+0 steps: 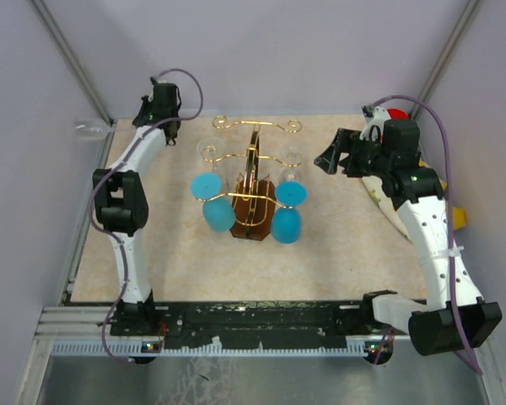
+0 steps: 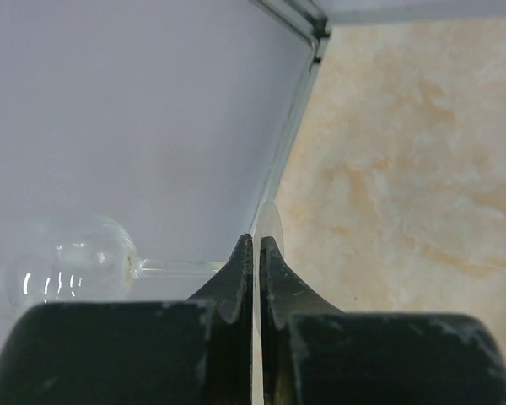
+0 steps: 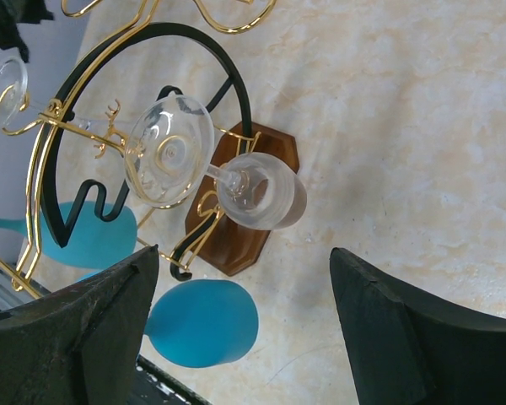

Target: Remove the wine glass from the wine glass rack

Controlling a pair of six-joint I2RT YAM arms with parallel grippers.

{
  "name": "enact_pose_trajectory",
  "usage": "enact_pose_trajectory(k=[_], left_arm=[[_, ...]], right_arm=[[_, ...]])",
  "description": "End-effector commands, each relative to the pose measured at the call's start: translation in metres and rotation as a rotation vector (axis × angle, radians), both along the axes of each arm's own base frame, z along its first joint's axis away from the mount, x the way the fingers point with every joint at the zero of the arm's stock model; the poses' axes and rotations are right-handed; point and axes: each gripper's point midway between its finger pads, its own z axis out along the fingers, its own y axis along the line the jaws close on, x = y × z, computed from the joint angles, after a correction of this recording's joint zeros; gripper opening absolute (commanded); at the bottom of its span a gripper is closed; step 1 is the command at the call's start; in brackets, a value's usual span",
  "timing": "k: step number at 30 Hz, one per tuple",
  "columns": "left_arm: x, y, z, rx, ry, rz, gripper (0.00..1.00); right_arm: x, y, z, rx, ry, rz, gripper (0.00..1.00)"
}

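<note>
Jaws of the right gripper (image 3: 244, 253) stand wide and hold nothing. They are aimed at the right side of the upright gold wire wine glass rack (image 1: 255, 150) on its dark brown wooden base (image 3: 274, 143).

Step in hand, as I judge it: approach to the clear stemmed wine glass (image 3: 257, 192) hanging by its foot on that side. To do it well I would:
- centre the thin stem between the jaws and close gently;
- slide the foot outward along the gold arm until it is free of the curled end, and only then draw away. A straight pull would likely tip the rack.

The glass lies ahead of the open jaws, above the gap between them in the right wrist view, touching neither. A turquoise blue wine glass (image 3: 202, 325) hangs just beside the line of approach and is to be avoided.

Jaws of the left gripper (image 2: 255, 240) are closed at the far left corner of the beige marbled surface (image 2: 405, 169). The foot of a second clear wine glass (image 2: 67, 270) is pinched between their tips.
</note>
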Motion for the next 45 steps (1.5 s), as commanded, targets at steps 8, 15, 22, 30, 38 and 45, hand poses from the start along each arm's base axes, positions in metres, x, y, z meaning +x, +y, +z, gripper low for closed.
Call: enact_pose_trajectory(k=[8, 15, 22, 30, 38, 45], left_arm=[[-0.026, -0.078, 0.173, -0.189, -0.34, -0.226, 0.0], [-0.069, -0.177, 0.235, -0.447, -0.396, -0.512, 0.0], [-0.142, -0.236, 0.301, -0.69, -0.45, -0.881, 0.0], [-0.259, -0.272, 0.362, -0.866, -0.542, -1.372, 0.0], [-0.35, -0.299, 0.378, -0.995, -0.411, -1.757, 0.0], [-0.406, -0.314, 0.373, -1.08, -0.243, -2.033, 0.0]], right_arm=[[-0.006, 0.001, 0.012, 0.016, -0.034, 0.011, 0.82], [-0.021, 0.024, 0.037, 0.03, -0.039, 0.128, 0.81], [-0.035, 0.042, 0.097, 0.175, -0.091, 0.194, 0.86], [-0.046, 0.08, 0.158, 0.469, -0.047, 0.404, 0.98], [-0.052, 0.102, 0.208, 0.648, -0.01, 0.54, 0.99], [-0.064, 0.117, 0.245, 0.815, 0.026, 0.673, 0.99]])
